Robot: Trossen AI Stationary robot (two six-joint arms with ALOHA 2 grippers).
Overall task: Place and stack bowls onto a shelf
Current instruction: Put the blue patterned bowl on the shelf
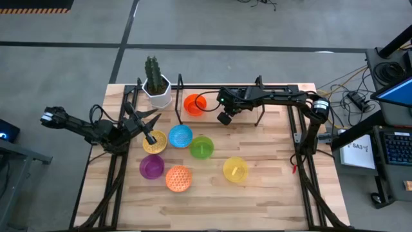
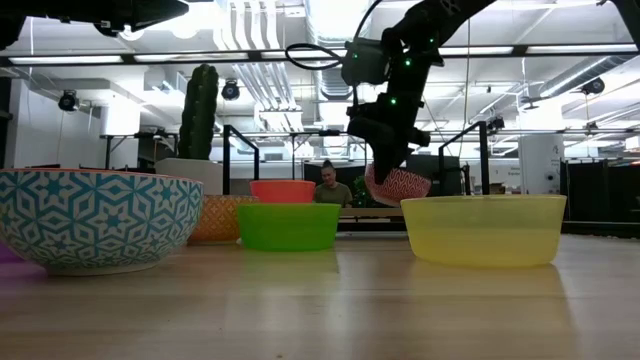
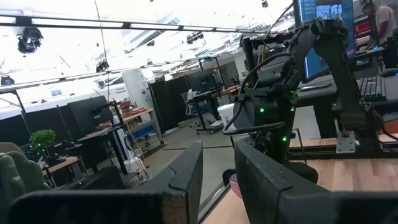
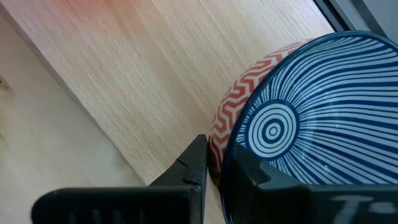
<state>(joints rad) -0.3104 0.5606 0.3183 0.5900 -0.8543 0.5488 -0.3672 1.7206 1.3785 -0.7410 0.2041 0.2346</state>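
Bowls counted: eight in all — six loose on the counter (image 1: 270,193), one on the shelf (image 1: 270,96), one in the right end effector (image 1: 224,118).
Loose on the counter: gold patterned bowl (image 1: 154,143), blue bowl (image 1: 181,136), green bowl (image 1: 201,147), purple bowl (image 1: 152,167), orange patterned bowl (image 1: 179,178), yellow bowl (image 1: 235,169); they cluster at the counter's middle, the gold and blue ones just beside each other.
On the shelf: one red-orange bowl (image 1: 194,104), at the shelf's left end, just beside the cactus pot (image 1: 157,91).
Held bowl: blue-white striped inside (image 4: 311,124), red zigzag outside; in the low view it hangs tilted, clear of the counter, beyond the yellow bowl.
Right end effector: over the shelf's middle, its two fingers (image 4: 193,168) clamped on the rim of the blue-white bowl, one finger outside and one inside.
Left end effector (image 1: 150,136): reaching in from the counter's left edge, raised high above the counter, fingers (image 3: 186,180) apart with a narrow gap between them; they do not touch the gold patterned bowl.
Shelf: one, black rods along the counter's far edge.
Cactus pot: one, white, at the far left corner.
Room: one person seated far behind the counter in the low view.
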